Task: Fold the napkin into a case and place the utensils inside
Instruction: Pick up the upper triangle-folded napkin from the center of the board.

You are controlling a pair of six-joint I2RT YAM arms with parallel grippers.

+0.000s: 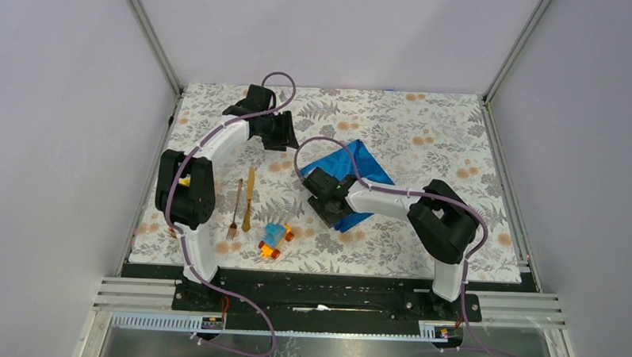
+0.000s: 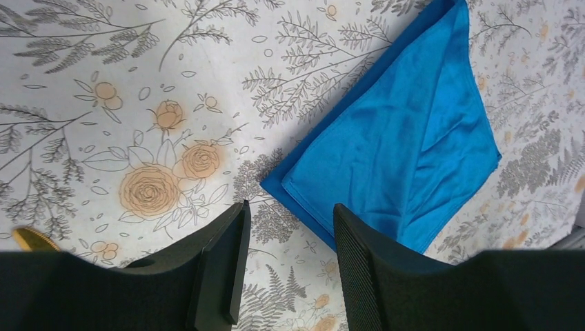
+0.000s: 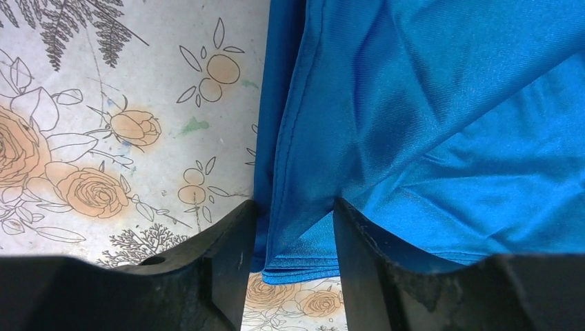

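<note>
Little blue-and-orange toy car [image 1: 276, 241] parked around 7 o'clock on the floral mat [image 1: 425, 135]. Pale grey walls [image 1: 62, 98] all round.

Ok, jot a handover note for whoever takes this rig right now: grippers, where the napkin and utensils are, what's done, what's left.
Left gripper: open and empty, hovering over the table by a corner of the napkin.
Right gripper: jaws apart, straddling the napkin's folded edge, with cloth between them.
Fork and knife: side by side on the table, left of the napkin, untouched.
Done: the napkin is folded over and shows layered edges.
Left: finish the case, then slide both in.
</note>
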